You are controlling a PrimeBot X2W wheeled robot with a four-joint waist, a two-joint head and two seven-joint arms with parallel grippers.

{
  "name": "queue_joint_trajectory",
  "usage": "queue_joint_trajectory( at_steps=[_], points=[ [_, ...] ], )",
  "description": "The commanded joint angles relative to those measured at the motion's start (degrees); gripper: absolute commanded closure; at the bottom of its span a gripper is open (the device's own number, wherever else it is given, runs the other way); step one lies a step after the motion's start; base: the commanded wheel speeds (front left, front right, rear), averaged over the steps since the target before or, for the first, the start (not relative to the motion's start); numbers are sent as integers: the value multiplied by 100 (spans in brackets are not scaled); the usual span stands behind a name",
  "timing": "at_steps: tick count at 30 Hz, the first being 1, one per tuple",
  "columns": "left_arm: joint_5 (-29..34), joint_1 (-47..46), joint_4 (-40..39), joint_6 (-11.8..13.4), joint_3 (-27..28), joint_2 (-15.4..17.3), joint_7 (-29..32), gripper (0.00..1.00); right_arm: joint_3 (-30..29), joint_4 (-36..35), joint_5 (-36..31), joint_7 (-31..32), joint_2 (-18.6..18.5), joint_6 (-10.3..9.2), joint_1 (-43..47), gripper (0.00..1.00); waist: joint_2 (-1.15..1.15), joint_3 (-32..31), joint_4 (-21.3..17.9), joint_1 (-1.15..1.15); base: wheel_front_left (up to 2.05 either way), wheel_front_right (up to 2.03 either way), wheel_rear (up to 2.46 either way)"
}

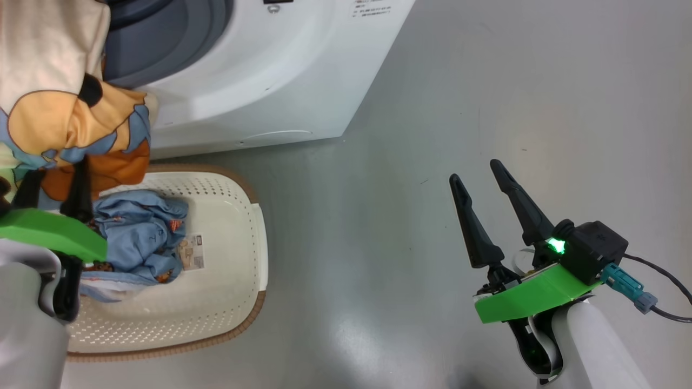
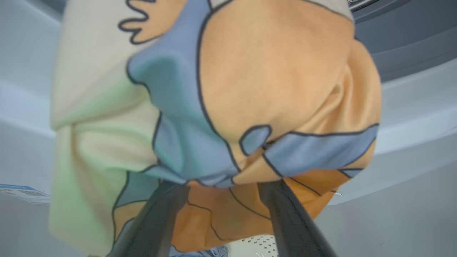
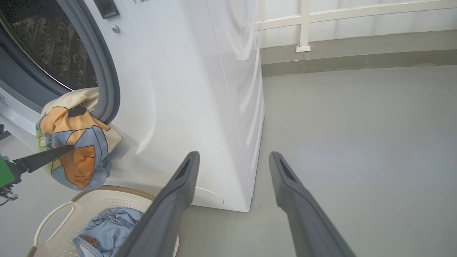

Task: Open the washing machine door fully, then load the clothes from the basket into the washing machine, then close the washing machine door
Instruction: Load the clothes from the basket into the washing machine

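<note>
The washing machine (image 3: 200,107) is seen with its drum mouth uncovered. The basket (image 1: 238,302) is set on the floor (image 1: 486,81) just before it, blue clothes (image 1: 140,237) bundled inside. A cream, orange and blue garment (image 3: 75,142) is draped over the drum's lip, the left pincer (image 2: 223,184) spread wide against it. The right pincer (image 1: 476,172) is held open, empty.

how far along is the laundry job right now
Done: the washer stands open, drum exposed. In hand: a cream and orange garment hangs over the opening's rim, the open left gripper against it. Left: blue clothes lie in the basket, then the door needs shutting. The right gripper is open and empty.
</note>
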Motion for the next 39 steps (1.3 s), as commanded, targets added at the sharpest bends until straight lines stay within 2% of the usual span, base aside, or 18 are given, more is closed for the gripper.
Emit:
queue_joint_trajectory(
  at_steps=[1, 11, 19, 25, 33, 39],
  points=[
    [-113, -131, -82, -15, 83, 323, -32, 98, 162, -99, -26, -27, 26, 9, -19, 0, 0, -9, -13, 0, 0, 0, 0],
    [-202, -81, -433, -15, 159, 332, -32, 100, 150, -99, -24, -27, -4, 9, -14, 0, 0, -43, 14, 0, 0, 0, 0],
    [-113, 195, -1253, -15, 667, 152, -32, 100, 144, -105, -23, -27, -21, 9, -9, 0, 0, -94, 85, 0, 0, 0, 0],
    [2, 100, -1700, -15, 740, 160, -32, 100, 159, -94, -23, -27, -19, 9, -21, 0, 0, -97, 103, 0, 0, 0, 0],
    [-31, -567, -1683, -15, 652, 380, -32, 100, 237, -105, -4, -27, 35, 9, -71, 0, 0, -24, -10, 0, 0, 0, 0],
    [-141, -1127, -1256, -15, 361, 603, -32, 100, 261, -116, 27, -27, 86, 9, -79, 0, 0, 38, -141, 0, 0, 0, 0]
  ],
)
